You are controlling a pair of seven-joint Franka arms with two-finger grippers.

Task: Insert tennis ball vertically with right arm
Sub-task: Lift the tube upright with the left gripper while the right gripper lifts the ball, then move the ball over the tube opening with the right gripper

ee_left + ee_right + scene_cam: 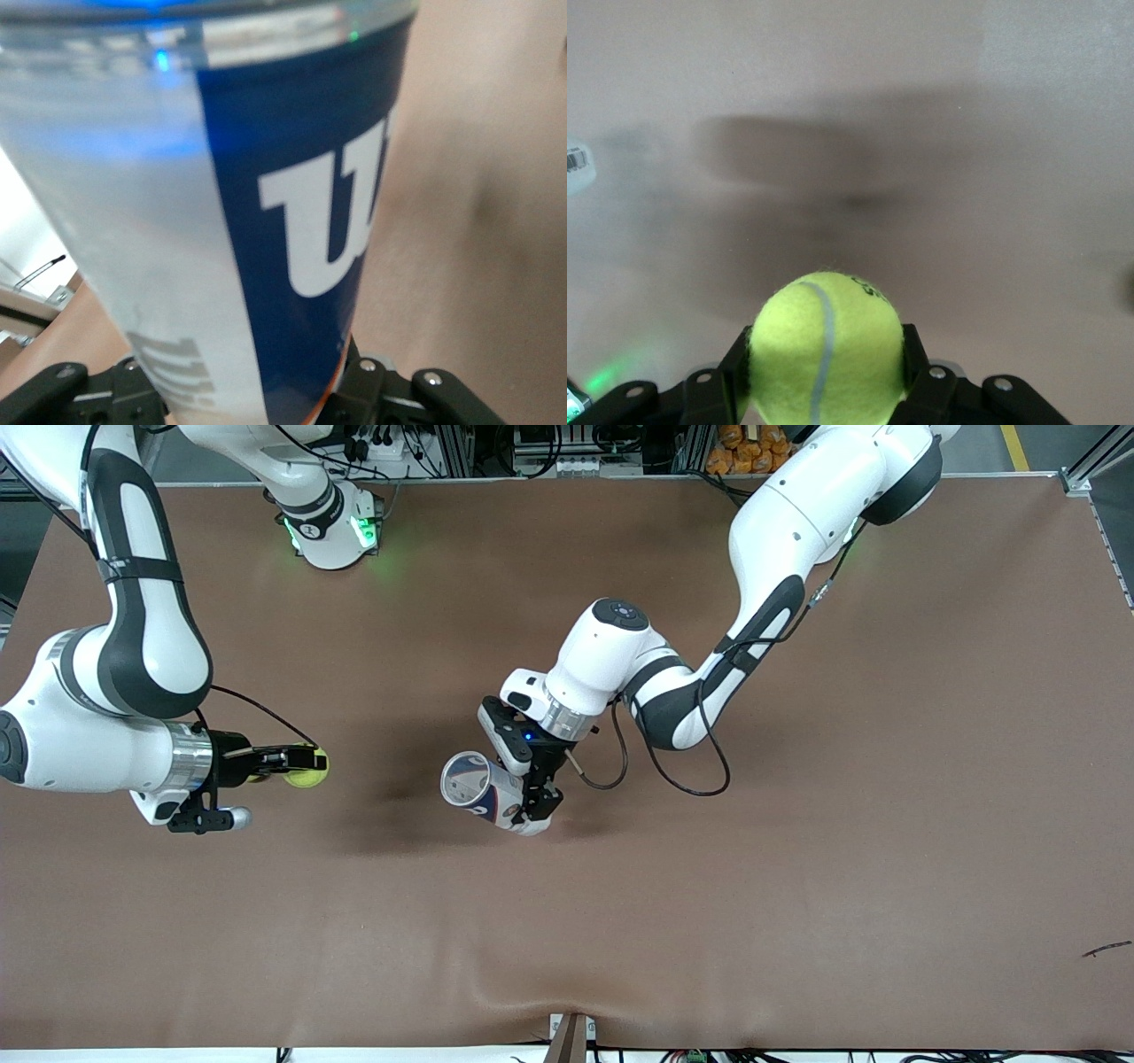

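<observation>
Table: brown mat (797, 868).
Right gripper (297, 763): over the table's right-arm end, fingers clenched on the tennis ball (308, 772); right wrist view shows its seam.
Left gripper (536, 802): over mid-table, grasping the can (474, 784), tilted; left wrist view shows blue label.

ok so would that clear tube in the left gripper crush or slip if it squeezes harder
Probably it flexes: the tube looks thin, clear and empty. Its glossy wall may slip in the left gripper, which holds it tilted. Set on its side, it would likely roll.
</observation>
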